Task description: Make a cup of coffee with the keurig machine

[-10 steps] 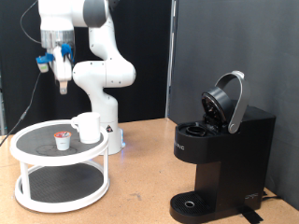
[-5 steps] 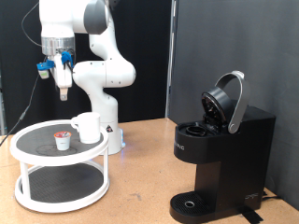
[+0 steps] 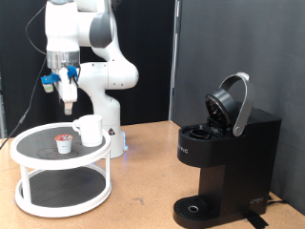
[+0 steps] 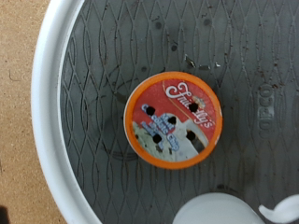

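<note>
Gripper (image 3: 69, 103) lower now, opening unclear | pod (image 4: 175, 119) below, cup (image 3: 90, 130) at 5 o'clock | risk: bumping cup

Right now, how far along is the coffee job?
Done: keurig machine lid stands open. In hand: nothing; gripper hovers above the pod on the white stand. Left: pod not loaded, cup on the stand, not at the drip tray.

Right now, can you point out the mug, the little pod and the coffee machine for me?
mug (image 3: 90, 131), exterior view, its white side wall
pod (image 4: 175, 119), wrist view, its reddish foil top
coffee machine (image 3: 224, 157), exterior view, its black front body
</note>
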Controlling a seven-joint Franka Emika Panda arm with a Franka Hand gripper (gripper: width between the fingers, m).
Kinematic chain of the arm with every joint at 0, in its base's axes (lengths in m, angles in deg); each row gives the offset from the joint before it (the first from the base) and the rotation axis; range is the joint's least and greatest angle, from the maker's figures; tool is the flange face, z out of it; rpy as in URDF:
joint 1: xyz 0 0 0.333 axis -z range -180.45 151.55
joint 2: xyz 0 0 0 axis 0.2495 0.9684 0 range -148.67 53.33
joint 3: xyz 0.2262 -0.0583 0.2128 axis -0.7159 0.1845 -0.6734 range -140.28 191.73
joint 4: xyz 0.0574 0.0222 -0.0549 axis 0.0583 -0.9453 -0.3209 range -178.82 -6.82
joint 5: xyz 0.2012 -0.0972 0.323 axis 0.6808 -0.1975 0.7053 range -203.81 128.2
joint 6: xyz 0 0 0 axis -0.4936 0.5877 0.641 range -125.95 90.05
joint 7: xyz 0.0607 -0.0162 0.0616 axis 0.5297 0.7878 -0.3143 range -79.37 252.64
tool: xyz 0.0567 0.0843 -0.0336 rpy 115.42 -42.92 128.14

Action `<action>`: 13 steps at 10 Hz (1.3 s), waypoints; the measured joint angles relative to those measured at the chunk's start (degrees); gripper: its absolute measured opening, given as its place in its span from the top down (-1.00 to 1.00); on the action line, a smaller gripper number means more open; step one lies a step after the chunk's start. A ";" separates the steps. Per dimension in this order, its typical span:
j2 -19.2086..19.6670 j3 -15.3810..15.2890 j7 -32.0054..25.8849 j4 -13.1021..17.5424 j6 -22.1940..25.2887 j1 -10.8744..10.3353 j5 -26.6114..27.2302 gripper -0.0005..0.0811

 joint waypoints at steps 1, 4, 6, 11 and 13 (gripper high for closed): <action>0.55 0.02 0.20 -0.76 -1.41 0.33 -0.26 -0.81; 2.94 0.02 1.13 -2.86 -6.59 1.71 -1.79 -0.81; 4.91 0.03 1.44 -3.60 -9.30 2.20 -1.98 -0.81; 8.48 0.02 1.48 -5.57 -14.33 2.50 -2.03 -0.81; 8.72 0.02 1.48 -6.73 -16.17 2.76 -2.47 -0.81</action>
